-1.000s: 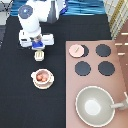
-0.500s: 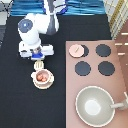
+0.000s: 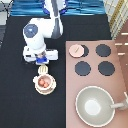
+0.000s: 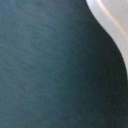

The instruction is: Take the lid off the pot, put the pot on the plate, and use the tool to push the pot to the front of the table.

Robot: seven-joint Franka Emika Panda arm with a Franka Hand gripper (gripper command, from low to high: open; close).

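A: Where's the gripper (image 3: 44,62)?

B: Over the black bench (image 3: 15,95), towards the exterior view's left, just above the pot (image 3: 44,83). It is nearly closed, most likely on something.

A: And the pot?

B: Uncovered, reddish contents showing, sitting on the plate (image 3: 37,90). A small cream piece, possibly the tool (image 3: 44,68), is held in the gripper. The lid (image 3: 76,49) rests on the stove's (image 3: 120,65) upper-left burner, well apart towards the right.

A: The wrist view?

B: Only dark bench and a pale curved edge I cannot identify; the exterior view alone shows the pan (image 3: 93,106).

A: Changed?

B: The arm has shifted right and down, closer to the pot; the pot has moved down too, the lid hasn't moved.
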